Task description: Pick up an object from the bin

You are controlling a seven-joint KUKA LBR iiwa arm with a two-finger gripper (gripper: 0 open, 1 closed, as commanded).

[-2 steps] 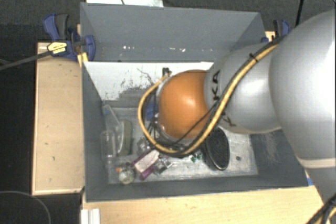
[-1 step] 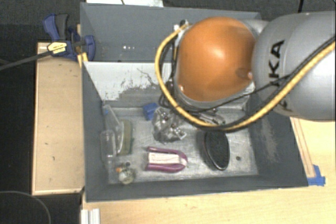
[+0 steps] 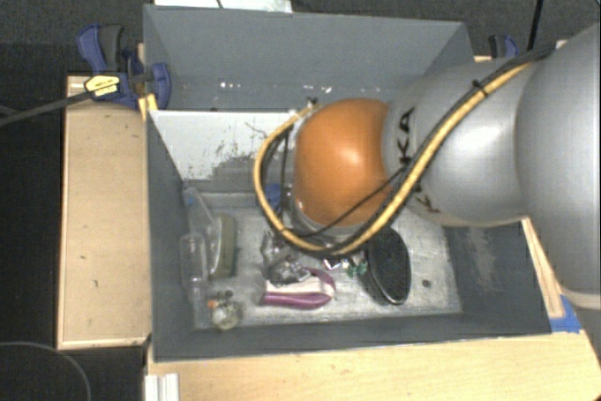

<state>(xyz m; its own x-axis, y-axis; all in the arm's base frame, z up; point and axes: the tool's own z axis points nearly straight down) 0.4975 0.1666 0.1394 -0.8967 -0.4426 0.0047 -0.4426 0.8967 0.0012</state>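
Purple elongated plastic piece [image 3: 297, 300] lies just beside the gripper [image 3: 286, 263], on its near side; whether the gripper is parted or closed cannot be told. Black oval brush [image 3: 388, 269] lies near its right, crumpled clear plastic packaging [image 3: 197, 254] to its left.

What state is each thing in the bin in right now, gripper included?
gripper: low in the bin, just above the purple thing; its hold is hidden.
purple thing: lying flat near the front wall.
black oval thing: lying flat, right of the gripper, untouched.
clear plastic thing: lying along the left wall.
olive-green thing: lying beside the clear plastic thing.
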